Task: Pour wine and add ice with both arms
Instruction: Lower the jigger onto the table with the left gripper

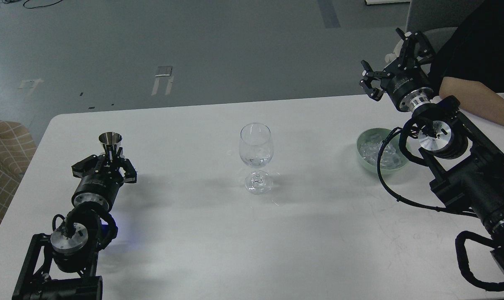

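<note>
Both grippers apart: left gripper holds jigger, right gripper spread

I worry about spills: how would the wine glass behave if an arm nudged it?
The wine glass probably tips easily: a tall bowl on a thin stem over a small foot. It looks thin, so likely fragile, and the smooth white table may let it slide.

Smooth matt white table, faintly scratched near the right. Clear, glossy wine glass. Polished steel jigger, mirror-bright. Pale green glazed bowl holding glassy, glinting ice. Matt black arms with brushed silver metal disc joints and rubbery black cable hoses. Checked woven cloth on the seat at left.
</note>
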Robot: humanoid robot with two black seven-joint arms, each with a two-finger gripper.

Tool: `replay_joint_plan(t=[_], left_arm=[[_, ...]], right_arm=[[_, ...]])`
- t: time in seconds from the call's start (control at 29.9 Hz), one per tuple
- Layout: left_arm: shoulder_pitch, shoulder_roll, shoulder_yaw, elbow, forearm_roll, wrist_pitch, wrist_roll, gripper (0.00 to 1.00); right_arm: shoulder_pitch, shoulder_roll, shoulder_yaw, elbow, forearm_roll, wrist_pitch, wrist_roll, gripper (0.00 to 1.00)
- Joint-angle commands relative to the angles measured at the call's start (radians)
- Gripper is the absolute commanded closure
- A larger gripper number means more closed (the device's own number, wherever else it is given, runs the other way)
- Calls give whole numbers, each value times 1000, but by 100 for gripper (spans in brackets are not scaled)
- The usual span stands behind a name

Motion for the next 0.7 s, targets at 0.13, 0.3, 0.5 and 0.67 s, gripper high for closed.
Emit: replay_joint_plan(t=[0.13,0.3,0.5,0.67], left_arm=[[0,0,0,1,8,3,-1,54],[-2,0,0,1,8,-1,-1,51],[1,0,0,1,9,-1,-3,46],[1,0,1,1,9,-1,-3,34]], right_arm=[[0,-1,1,0,0,0,0,0],[0,-1,1,0,0,0,0,0],[0,-2,1,-2,0,0,0,0],[0,-1,1,-2,-1,0,0,0]])
